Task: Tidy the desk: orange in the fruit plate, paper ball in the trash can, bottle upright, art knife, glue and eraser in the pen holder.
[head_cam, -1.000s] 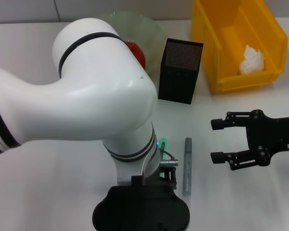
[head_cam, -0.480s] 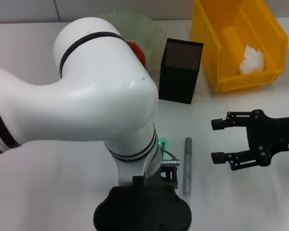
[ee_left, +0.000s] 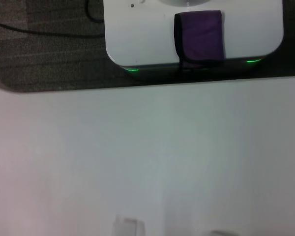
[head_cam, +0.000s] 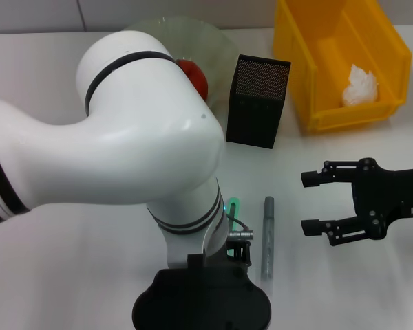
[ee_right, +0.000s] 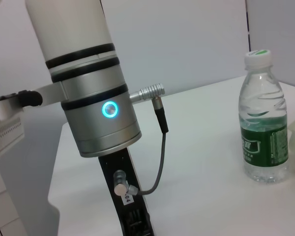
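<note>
The art knife [head_cam: 268,237] lay flat on the white desk [head_cam: 344,289], a thin green stick pointing toward twelve o'clock. It had not moved in the last second. The left arm [head_cam: 124,144] had hardly moved either; it only leaned a tiny bit, so a little more of the orange [head_cam: 195,75] showed. The left gripper [head_cam: 224,258] hung low, right at the knife. I could not tell if its fingers were apart or together, because the arm hid them. So I think the grab for the knife had not really happened yet.

The right gripper [head_cam: 315,201] sat at the knife's three o'clock, near but not touching. Its fingers were wide apart and held nothing.

The orange sat in the glass fruit plate [head_cam: 213,41] at eleven o'clock from the knife. The black mesh pen holder [head_cam: 257,102] stood at twelve o'clock. The paper ball [head_cam: 359,86] lay in the yellow trash bin [head_cam: 310,75] at one o'clock. The water bottle [ee_right: 263,123] stood upright in the right wrist view. Those jobs looked done.

The left wrist view showed the desk's near edge [ee_left: 147,84] close by. There was open room between the knife and the pen holder. The big left arm filled the left side, so the room there was tight.
</note>
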Robot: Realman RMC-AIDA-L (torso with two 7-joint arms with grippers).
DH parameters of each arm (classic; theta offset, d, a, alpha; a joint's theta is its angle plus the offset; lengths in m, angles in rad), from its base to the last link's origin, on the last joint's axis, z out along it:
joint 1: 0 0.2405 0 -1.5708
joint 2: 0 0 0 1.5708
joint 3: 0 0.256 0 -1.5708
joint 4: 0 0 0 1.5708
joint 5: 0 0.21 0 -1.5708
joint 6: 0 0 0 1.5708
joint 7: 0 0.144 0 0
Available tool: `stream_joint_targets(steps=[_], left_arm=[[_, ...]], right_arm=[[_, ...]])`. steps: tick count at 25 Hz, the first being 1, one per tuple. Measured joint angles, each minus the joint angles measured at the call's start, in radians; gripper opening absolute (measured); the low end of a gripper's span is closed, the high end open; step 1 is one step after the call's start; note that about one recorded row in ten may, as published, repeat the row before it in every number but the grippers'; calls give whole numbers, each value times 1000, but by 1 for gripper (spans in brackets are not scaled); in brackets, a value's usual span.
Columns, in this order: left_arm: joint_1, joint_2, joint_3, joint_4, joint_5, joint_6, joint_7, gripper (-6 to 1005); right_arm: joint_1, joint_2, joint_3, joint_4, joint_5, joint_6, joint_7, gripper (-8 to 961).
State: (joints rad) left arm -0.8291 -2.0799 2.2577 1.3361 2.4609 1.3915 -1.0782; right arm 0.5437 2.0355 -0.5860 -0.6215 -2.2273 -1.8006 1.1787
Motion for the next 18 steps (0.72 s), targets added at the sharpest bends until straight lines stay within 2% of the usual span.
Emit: stream_joint_targets(steps=[14,18], left_arm=[[-5,0,3,6,1,18,-10,189],[-5,0,2,10,3,21,-22,189]], right_arm=[[0,0,0,0,0,-3,-1,812],[5,0,0,0,0,-4,-1,812]])
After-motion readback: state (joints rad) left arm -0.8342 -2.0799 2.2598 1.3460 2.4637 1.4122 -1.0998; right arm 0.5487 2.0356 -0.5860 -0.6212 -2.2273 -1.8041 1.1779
